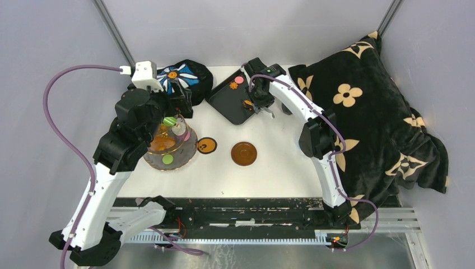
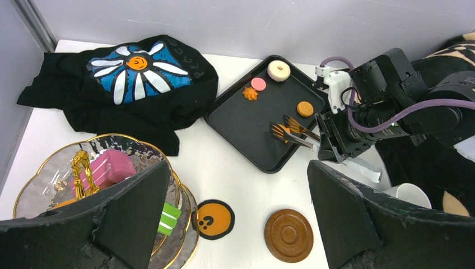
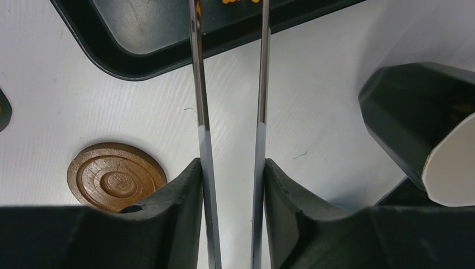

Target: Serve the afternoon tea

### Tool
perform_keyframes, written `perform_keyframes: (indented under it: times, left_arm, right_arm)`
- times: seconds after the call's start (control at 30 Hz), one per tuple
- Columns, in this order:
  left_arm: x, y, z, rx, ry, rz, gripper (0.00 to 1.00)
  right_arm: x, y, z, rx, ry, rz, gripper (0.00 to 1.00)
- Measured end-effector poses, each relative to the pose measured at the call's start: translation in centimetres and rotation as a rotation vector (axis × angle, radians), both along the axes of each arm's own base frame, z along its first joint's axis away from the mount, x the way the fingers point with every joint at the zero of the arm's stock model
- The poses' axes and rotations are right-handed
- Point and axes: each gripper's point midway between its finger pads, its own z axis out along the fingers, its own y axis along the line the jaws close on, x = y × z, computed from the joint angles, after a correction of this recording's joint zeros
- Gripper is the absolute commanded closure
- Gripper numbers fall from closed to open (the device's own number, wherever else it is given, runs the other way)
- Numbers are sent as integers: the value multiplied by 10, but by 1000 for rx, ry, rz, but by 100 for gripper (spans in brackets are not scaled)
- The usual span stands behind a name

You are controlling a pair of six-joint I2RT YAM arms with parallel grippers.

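Observation:
My right gripper (image 3: 231,168) is shut on metal tongs (image 3: 200,84), whose tips reach into the black tray (image 2: 252,129) around an orange pastry (image 2: 285,130). The tray also holds a white ring pastry (image 2: 278,70), a pink one (image 2: 258,84), an orange one (image 2: 250,93) and a round brown one (image 2: 304,108). My left gripper (image 2: 235,213) hangs open beside the three-tier glass stand (image 1: 168,147), nothing between its fingers. The stand carries a pink cake (image 2: 109,168) and a green pastry (image 2: 168,218). A brown saucer (image 1: 244,153) lies mid-table. A dark cup (image 3: 414,112) and a white mug (image 2: 411,193) sit at the right.
An orange round coaster (image 1: 206,145) lies between the stand and the saucer. A black cloth with a blue-white flower (image 2: 134,78) is bunched at the back left. A black blanket with tan flowers (image 1: 364,112) covers the right side.

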Motion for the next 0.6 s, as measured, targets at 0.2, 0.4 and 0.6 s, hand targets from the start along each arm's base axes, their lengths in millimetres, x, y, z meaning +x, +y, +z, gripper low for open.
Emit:
perform_keyframes:
  times: [0.2, 0.4, 0.6]
  left_arm:
    - [0, 0, 0, 1, 0, 0, 1]
    - [1, 0, -1, 1, 2, 0, 1]
    - [1, -1, -1, 2, 4, 1, 1]
  right_arm:
    - [2, 5, -1, 19, 2, 7, 77]
    - [3, 10, 1, 43, -1, 14, 78]
    - [5, 16, 14, 84, -24, 22, 79]
